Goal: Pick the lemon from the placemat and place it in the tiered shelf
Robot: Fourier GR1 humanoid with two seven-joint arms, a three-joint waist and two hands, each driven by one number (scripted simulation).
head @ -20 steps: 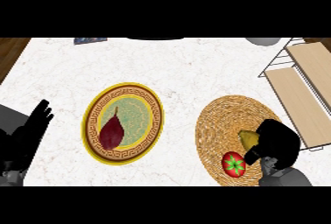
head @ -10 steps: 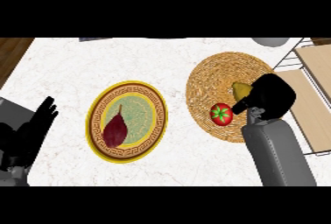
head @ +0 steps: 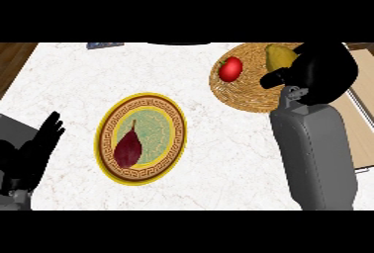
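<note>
Right hand (head: 321, 71) sits at the far right, over the right side of the woven placemat (head: 245, 94), fingers curled around the lemon (head: 276, 57). Lemon shows yellow-green just left of the fingers, at the mat's far edge; I can't tell whether it's off the mat yet. Left hand (head: 33, 153) rests at the near-left edge, fingers straight and relaxed, holding nothing.

Step in hand, as I read it: secure the lemon and carry it right to the tiered shelf (head: 361, 106), which only shows as a pale wood strip at the right edge, partly behind the right forearm.

Doing it well:
- lift straight up before moving sideways, so the lemon doesn't drag the mat
- stay away from the tomato (head: 230, 69), which lies on the same mat just left of the lemon
- keep the fingers wrapped until the lemon is over a shelf tier, then lower and let go
- shelf is close on the right, so a short move; mind the shelf's frame on the way in

Counts:
- lemon: one
- tomato: one
- placemat: one
- patterned plate (head: 142, 104): one, mid-surface, with one dark red pointed item (head: 128, 148) on it
- hands: two
- white marble surface (head: 73, 84): one
</note>
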